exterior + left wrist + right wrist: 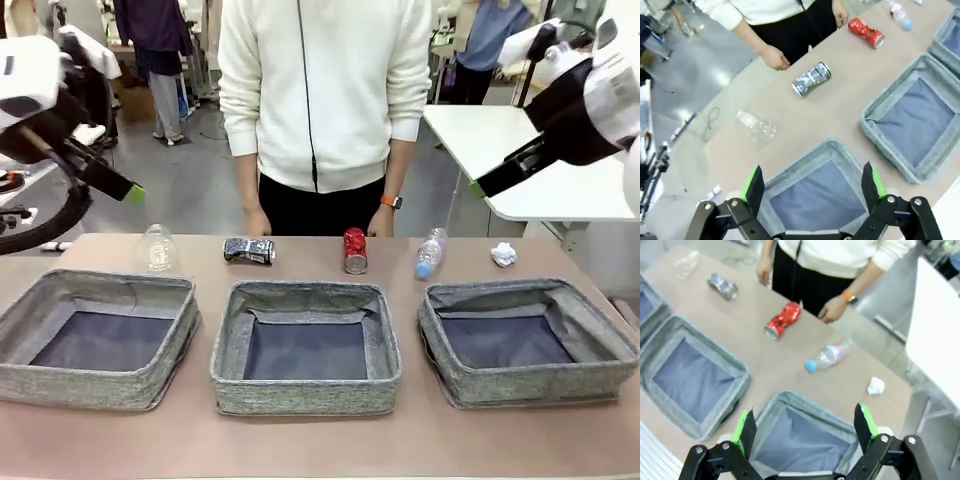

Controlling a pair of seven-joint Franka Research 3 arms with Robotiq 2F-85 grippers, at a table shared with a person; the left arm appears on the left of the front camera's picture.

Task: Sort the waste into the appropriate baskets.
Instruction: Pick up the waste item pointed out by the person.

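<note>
Waste [355, 250] lies beyond the baskets [305, 395], apart from left gripper [813, 180] and right gripper [805, 422], both wide, seemingly empty.

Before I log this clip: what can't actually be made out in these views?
Print on the crushed black-silver can: too small in the front view, creased in the left wrist view.
Bottle label print: too small in every view.
Clear crumpled container: see-through, outline fades into the table in the front view.
Right basket: cut off by the left wrist view's top-right edge.
Left basket: cut off by the right wrist view's left edge.
</note>
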